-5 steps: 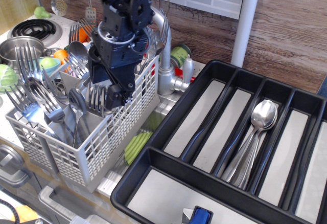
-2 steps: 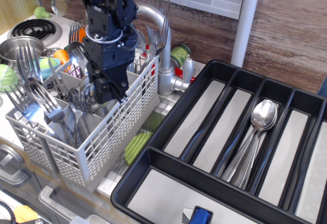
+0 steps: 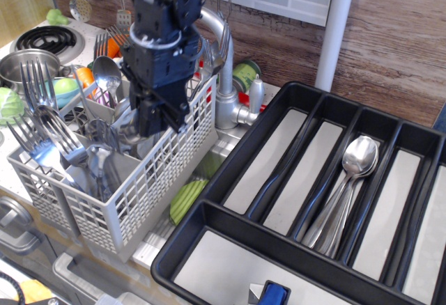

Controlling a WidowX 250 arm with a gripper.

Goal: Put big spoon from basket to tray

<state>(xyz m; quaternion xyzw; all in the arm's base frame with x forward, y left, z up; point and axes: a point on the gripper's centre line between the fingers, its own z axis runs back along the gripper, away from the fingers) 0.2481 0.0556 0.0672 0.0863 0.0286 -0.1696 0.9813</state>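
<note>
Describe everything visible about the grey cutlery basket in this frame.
The basket is light grey plastic with lattice-grid walls and several square compartments. It stands upright at the left, beside the black tray, with its near corner toward the camera. Silver forks and spoons stick up from its compartments, tines and bowls upward. The dark gripper reaches down into a middle compartment; whether it holds anything cannot be told.

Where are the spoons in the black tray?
The spoons lie bundled in one long compartment of the black tray, right of centre in the picture, bowls pointing away.
</note>
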